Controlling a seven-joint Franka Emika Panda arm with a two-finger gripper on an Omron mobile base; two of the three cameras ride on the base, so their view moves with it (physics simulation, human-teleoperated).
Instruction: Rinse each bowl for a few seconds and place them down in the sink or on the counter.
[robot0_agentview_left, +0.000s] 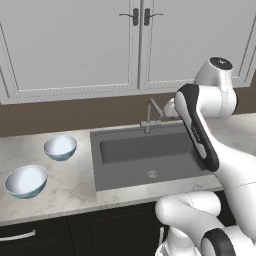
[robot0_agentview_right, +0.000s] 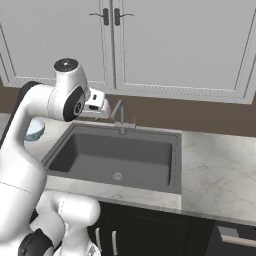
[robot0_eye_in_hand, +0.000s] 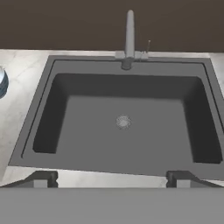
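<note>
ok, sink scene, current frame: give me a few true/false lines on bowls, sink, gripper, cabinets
1. Both bowls sit on the counter, on the side of the sink away from the arm's base. True.
2. One bowl lies in the sink. False: the basin holds no bowl, just the drain.
3. The gripper is shut on a bowl. False: its fingers stand wide apart, holding nothing.
4. The upper cabinet doors are closed. True.
5. Water runs from the faucet. False: no stream shows.

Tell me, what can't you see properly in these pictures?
- Right base view: one pale blue glossy bowl is half hidden behind the white arm.
- Hand view: that bowl is cut off by the left edge.
- Left base view: the thin metal faucet is partly covered by the arm.
</note>
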